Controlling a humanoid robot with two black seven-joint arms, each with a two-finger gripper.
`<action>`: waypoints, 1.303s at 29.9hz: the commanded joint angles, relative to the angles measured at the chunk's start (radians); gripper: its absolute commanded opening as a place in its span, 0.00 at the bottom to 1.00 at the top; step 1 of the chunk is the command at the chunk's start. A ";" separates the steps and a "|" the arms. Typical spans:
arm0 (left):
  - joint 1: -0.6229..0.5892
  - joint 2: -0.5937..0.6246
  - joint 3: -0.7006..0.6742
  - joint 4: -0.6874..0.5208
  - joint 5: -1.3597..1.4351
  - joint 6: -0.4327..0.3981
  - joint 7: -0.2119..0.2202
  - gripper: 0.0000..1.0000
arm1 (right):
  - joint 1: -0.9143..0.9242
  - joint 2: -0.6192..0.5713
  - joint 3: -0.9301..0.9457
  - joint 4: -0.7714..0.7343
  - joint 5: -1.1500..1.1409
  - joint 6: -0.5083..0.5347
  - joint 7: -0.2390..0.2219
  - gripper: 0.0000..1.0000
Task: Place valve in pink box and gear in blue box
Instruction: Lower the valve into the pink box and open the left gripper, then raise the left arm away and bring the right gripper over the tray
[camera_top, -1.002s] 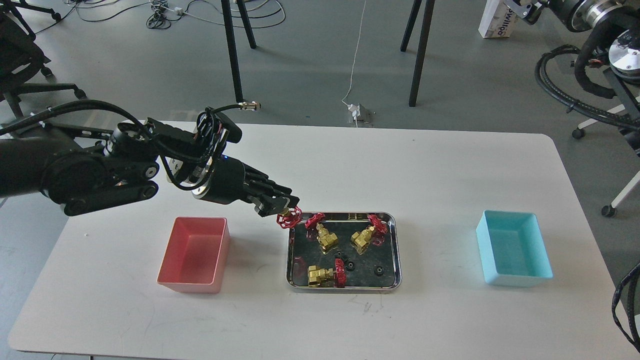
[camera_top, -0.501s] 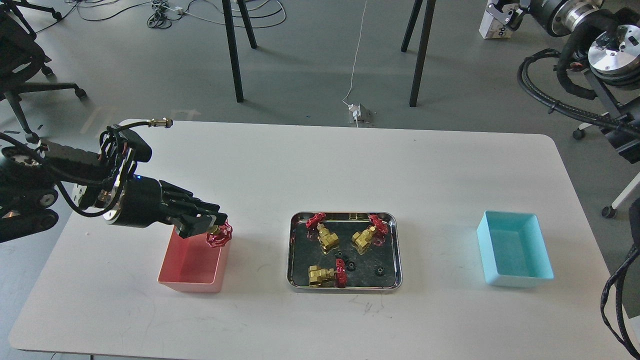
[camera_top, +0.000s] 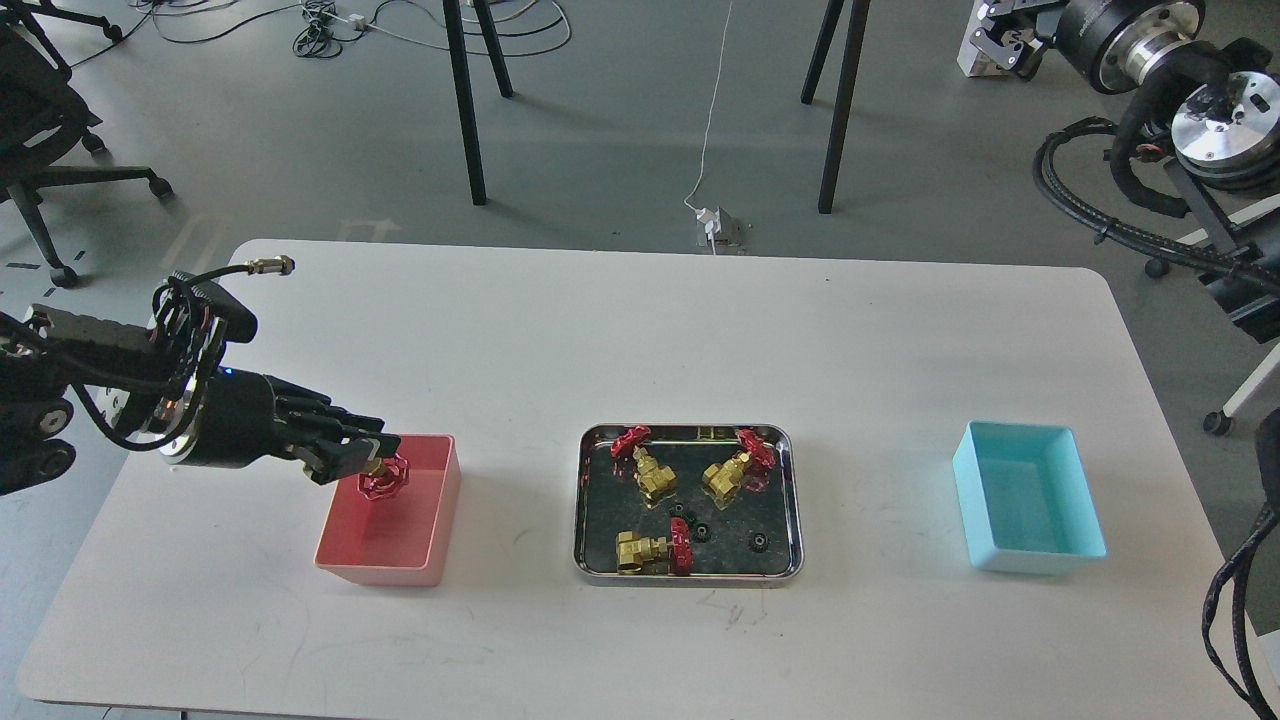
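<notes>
My left gripper (camera_top: 368, 462) has its jaws pinching a valve (camera_top: 383, 478); the red handwheel shows just below the fingertips, and the brass body is mostly hidden between them. The valve hangs over the pink box (camera_top: 345, 560), toward its far left corner, and looks to be clear of the floor of the box, though I can't judge the height well from this one view.

So the step in hand is the drop-off of this valve. By my reading the next move is simple: lower a touch if needed, spread the jaws and let the piece fall inside the walls, then lift straight up so the fingers don't catch the rim.

Out from there, the steel tray (camera_top: 580, 500) sits mid-counter with three more valves (camera_top: 650, 478) lying in it, two at the back and one at the front left. Several small black gears (camera_top: 757, 541) are scattered near the tray's front. The blue box (camera_top: 1040, 560), well apart to the right, looks empty.

My right gripper is at the top right, open and away from the table; cables and arm parts show at the right edge.

With three valves and all the gears waiting, I judge the job early on.
</notes>
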 joint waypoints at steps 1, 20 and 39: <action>0.033 -0.034 -0.001 0.051 0.001 0.018 0.000 0.24 | -0.007 0.000 0.001 0.000 0.000 0.000 0.000 1.00; 0.131 -0.159 -0.001 0.170 -0.008 0.040 0.000 0.26 | -0.037 -0.012 0.004 0.003 0.000 0.000 0.000 1.00; 0.131 -0.157 -0.190 0.160 -0.233 0.024 0.000 0.77 | -0.077 -0.017 -0.177 0.113 -0.210 0.002 0.014 0.99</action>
